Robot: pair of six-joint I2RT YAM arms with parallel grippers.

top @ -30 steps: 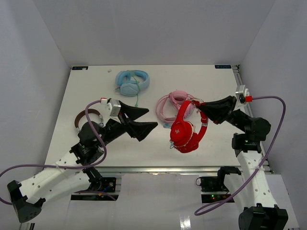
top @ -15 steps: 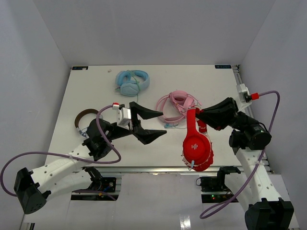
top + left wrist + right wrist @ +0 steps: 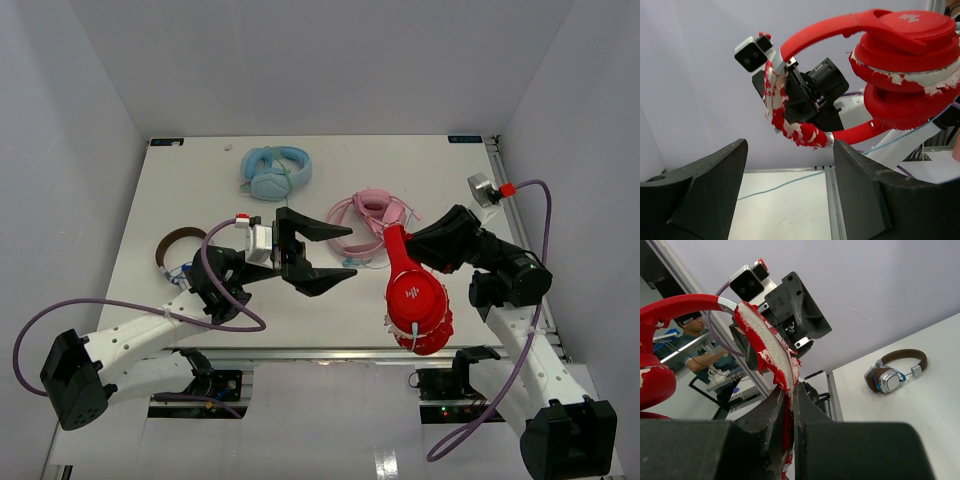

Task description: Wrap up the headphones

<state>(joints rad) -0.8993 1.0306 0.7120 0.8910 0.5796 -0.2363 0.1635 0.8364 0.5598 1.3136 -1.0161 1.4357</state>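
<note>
The red headphones (image 3: pixel 416 302) hang in the air over the table's near right part, earcups low and folded together. My right gripper (image 3: pixel 404 238) is shut on their headband (image 3: pixel 771 351), pinching the peeling whitish padding. In the left wrist view the headphones (image 3: pixel 910 60) fill the upper right, and a thin pale-blue cable (image 3: pixel 910 131) runs down from below the earcups. My left gripper (image 3: pixel 350 254) is open just left of the headphones and nothing lies between its fingers (image 3: pixel 705 192).
Light-blue headphones (image 3: pixel 275 172) lie at the back of the table. Pink headphones (image 3: pixel 362 222) lie in the middle, close behind both grippers. Brown headphones (image 3: pixel 180 250) lie at the left, beside the left arm. The table's near edge (image 3: pixel 330 350) runs just below the hanging earcups.
The right arm has swung the red headphones to the right and toward the near edge. The left gripper has moved right toward them and its jaws have narrowed a little.
</note>
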